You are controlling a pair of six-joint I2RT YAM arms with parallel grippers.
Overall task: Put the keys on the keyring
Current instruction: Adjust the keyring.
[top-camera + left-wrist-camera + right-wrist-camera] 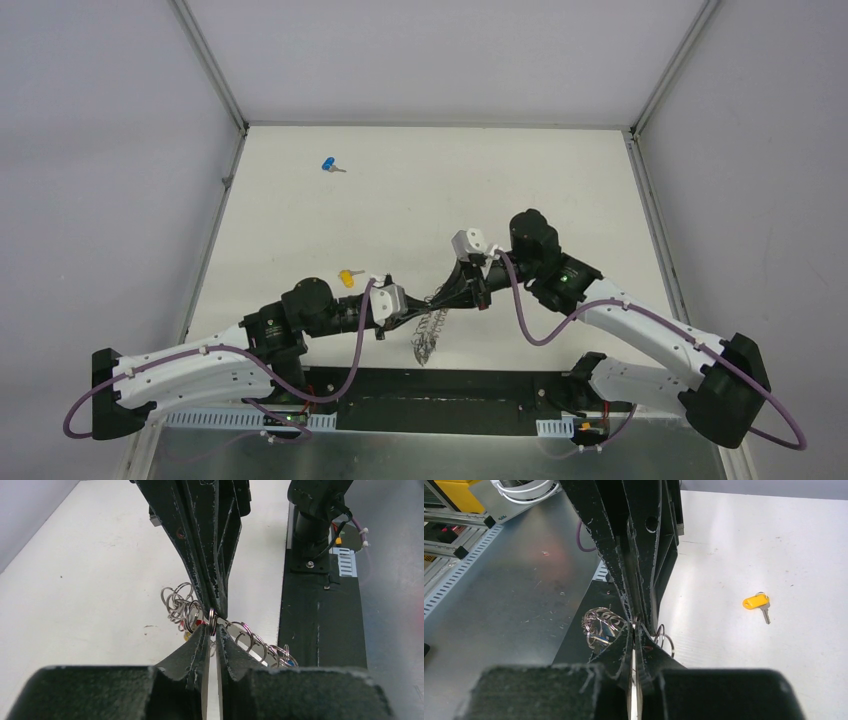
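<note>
From above: near the table's [450, 180] front edge, the left pincer [428, 302] and right pincer [455, 290] meet, both clamped shut on the dangling keyring [430, 335]. The blue key [329, 165] lies near the far left corner.
Left wrist: both tips pinch the ring.
Right wrist: the yellow key [755, 601] lies apart on the table.

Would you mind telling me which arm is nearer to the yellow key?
Left. The left arm has its wrist right beside the yellow key, just below it in the top view; the right arm reaches in from beyond the keyring, farther right.
</note>
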